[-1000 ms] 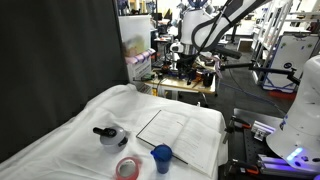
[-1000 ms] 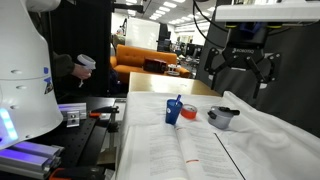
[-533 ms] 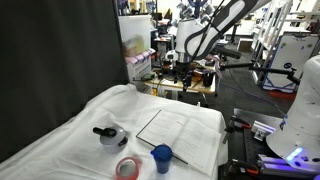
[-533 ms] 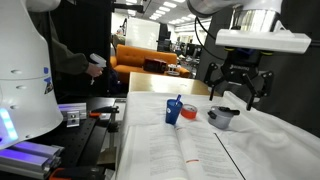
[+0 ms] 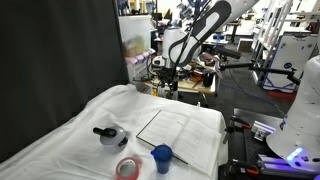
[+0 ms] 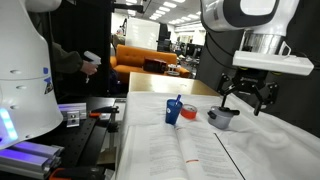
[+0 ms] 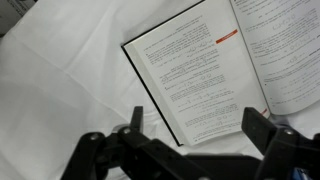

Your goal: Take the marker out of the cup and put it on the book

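The marker (image 6: 180,101) stands in the blue cup (image 6: 174,112), showing as a thin dark stick above the rim in an exterior view; in the other exterior picture the cup (image 5: 162,156) sits at the near edge of the white cloth (image 5: 60,140), and the marker cannot be made out there. Just right of the cup lies a red tape roll (image 6: 189,114), and right of that a grey pot (image 6: 224,118) with something dark at its top. The open book (image 6: 180,150) lies flat on the near side of these. Farthest right, the gripper (image 6: 248,98) hangs in the air over the white cloth, touching nothing. Its jaws are spread wide apart and empty, and the wrist view looks between them (image 7: 192,140) down at the book's corner (image 7: 210,70).
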